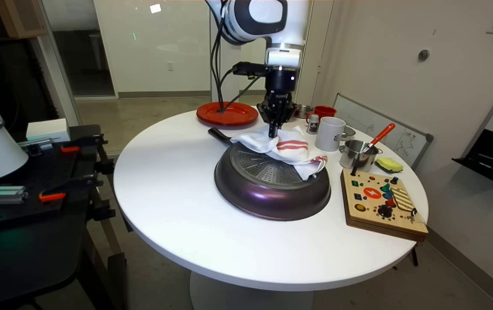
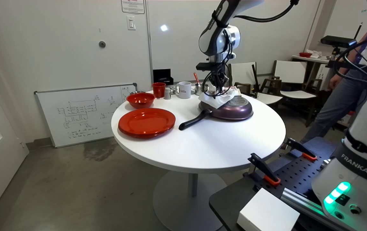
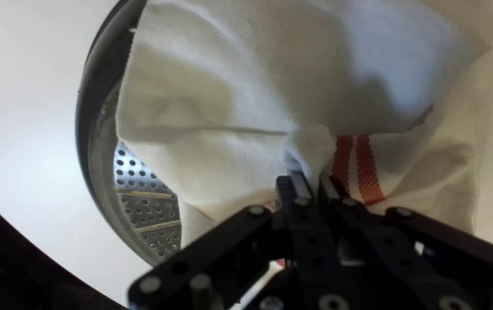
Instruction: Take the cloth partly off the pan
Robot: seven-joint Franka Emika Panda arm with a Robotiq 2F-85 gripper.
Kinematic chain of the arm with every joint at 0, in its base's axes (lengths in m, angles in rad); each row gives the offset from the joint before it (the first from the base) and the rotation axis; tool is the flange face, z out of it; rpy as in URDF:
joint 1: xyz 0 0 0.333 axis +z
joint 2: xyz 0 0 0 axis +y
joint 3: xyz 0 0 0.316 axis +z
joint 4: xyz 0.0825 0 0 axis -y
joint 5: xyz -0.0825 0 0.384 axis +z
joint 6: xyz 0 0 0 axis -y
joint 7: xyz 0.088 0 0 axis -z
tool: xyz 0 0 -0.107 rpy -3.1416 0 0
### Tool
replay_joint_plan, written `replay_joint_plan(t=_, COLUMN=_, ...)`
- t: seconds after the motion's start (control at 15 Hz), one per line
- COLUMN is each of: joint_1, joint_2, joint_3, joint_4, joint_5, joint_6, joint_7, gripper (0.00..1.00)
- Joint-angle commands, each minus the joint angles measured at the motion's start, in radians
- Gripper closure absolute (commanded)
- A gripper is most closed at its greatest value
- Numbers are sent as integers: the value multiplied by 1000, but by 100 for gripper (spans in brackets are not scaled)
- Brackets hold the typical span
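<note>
A dark purple pan (image 1: 268, 202) lies upside down on the round white table, also seen in an exterior view (image 2: 238, 113) with its black handle (image 2: 194, 120). A white cloth with red stripes (image 1: 258, 142) lies crumpled over the handle-side part of the pan's upturned base. The rest of the perforated base plate is bare. My gripper (image 1: 273, 132) points down at the cloth. In the wrist view the fingertips (image 3: 314, 183) are close together with a pinched fold of the cloth (image 3: 229, 99) between them. The fold's lower end is hidden by the fingers.
Red plates (image 2: 146, 122) and a red bowl (image 2: 140, 100) stand beyond the handle. A white mug (image 1: 330, 133), a shaker (image 1: 313, 124), a red mug (image 1: 326, 111) and a metal pot (image 1: 354, 156) stand beside the pan. A wooden button board (image 1: 380, 202) lies near the table edge.
</note>
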Motion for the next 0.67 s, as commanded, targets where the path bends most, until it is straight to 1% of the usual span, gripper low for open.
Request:
replay_joint_plan(t=0.0, joint_1=-1, joint_2=-8, joint_3=-1, joint_4=61, joint_5=-11, joint_6=-91, joint_7=-12, gripper=95)
replay_joint_plan(t=0.2, joint_1=-10, joint_2=-12, joint_3=-8, joint_4=104, joint_5=-19, joint_6=-190, joint_7=-14, gripper=94)
replay_joint_plan(t=0.4, joint_1=-55, joint_2=-26, joint_3=21, joint_4=138, joint_5=24, joint_6=-286, joint_7=-72, gripper=94)
replay_joint_plan(t=0.6, joint_1=-69, joint_2=-33, joint_3=24, joint_4=155, joint_5=20, joint_6=-328, joint_7=-112, gripper=95)
